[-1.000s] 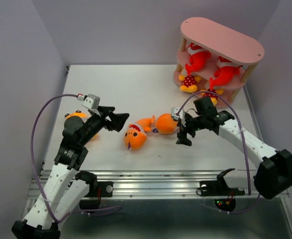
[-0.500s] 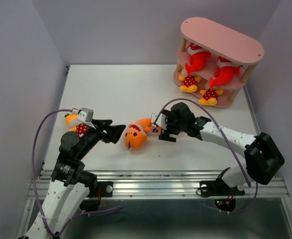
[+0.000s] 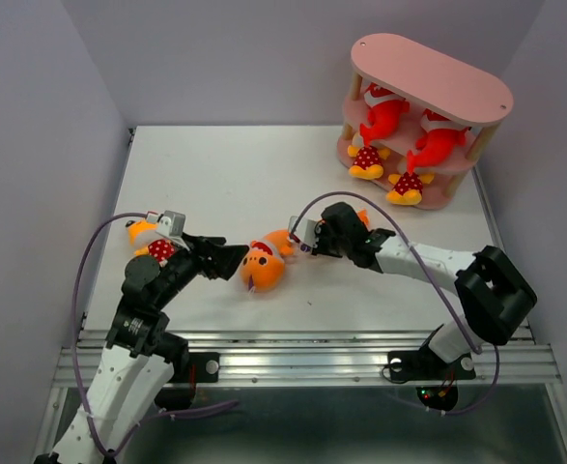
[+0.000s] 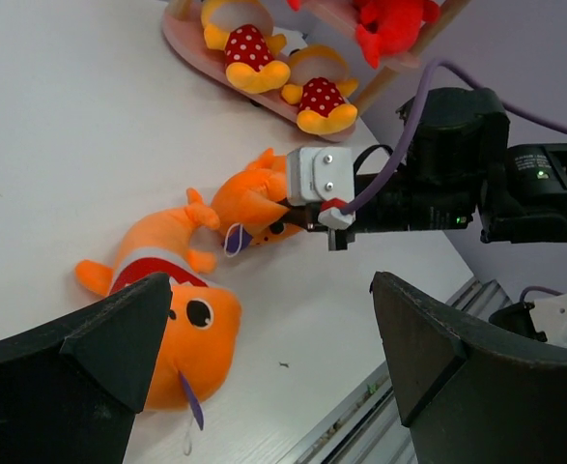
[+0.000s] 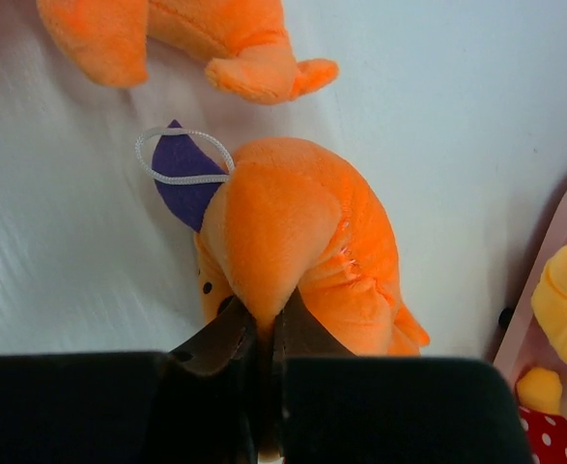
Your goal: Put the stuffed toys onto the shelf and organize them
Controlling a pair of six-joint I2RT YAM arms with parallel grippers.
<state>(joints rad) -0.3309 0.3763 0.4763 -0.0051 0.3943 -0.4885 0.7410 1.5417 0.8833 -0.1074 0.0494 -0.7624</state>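
Close to the near edge of the bench (image 3: 225, 174), about midway along it, an orange shark (image 3: 264, 266) lies on its side with its head toward that edge and a purple tag on top of its head. The left gripper (image 3: 235, 259) hovers just to its left, fingers spread wide and pointing at the toy without touching it.

Just beyond, toward the right edge, the right gripper (image 5: 262, 324) has its fingers pressed together on a fold of a second orange shark (image 5: 293, 232), which rests on the bench just beside the first one's tail.

Near the left edge, a yellow figure (image 3: 146, 235) with a red dotted part lies partly hidden behind the left arm.

The shelf (image 3: 428, 72) stands in the far right corner. Two red sharks (image 3: 384, 116) sit on its middle tier, and two more dotted figures (image 3: 365, 159) on its bottom tier.
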